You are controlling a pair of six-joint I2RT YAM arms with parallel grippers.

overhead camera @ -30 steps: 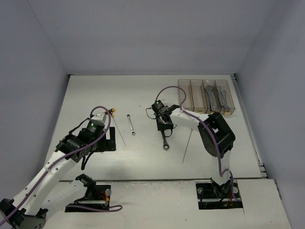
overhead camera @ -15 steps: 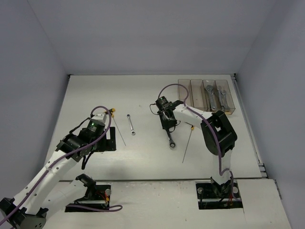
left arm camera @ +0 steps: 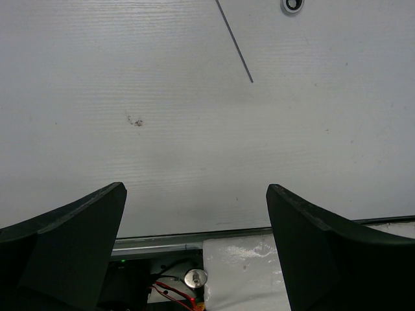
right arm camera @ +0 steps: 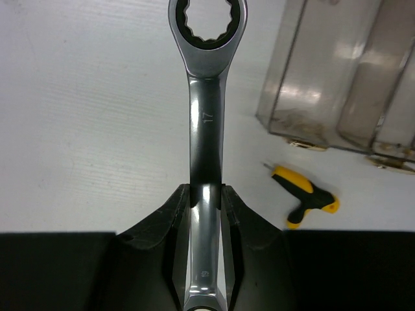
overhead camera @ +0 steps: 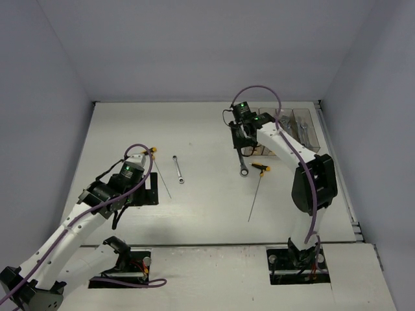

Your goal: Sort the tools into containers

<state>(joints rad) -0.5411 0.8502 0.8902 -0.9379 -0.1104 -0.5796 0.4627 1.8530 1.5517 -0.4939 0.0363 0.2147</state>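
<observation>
The long silver ring wrench [right arm camera: 206, 116], stamped 17, is pinched by its shaft in the right claw [right arm camera: 206, 194] with its ring end pointing outward. It is held over the white counter [overhead camera: 194, 123], just beside the near-left corner of the row of clear brownish plastic bins [overhead camera: 314, 151]. A thin rod driver with a yellow-black T-handle [overhead camera: 261, 168] lies close by. A small silver wrench [overhead camera: 177, 168] lies mid-counter. The left claw [left arm camera: 194, 188] hovers wide apart — holding nothing — near a second thin rod driver [left arm camera: 235, 44].
</observation>
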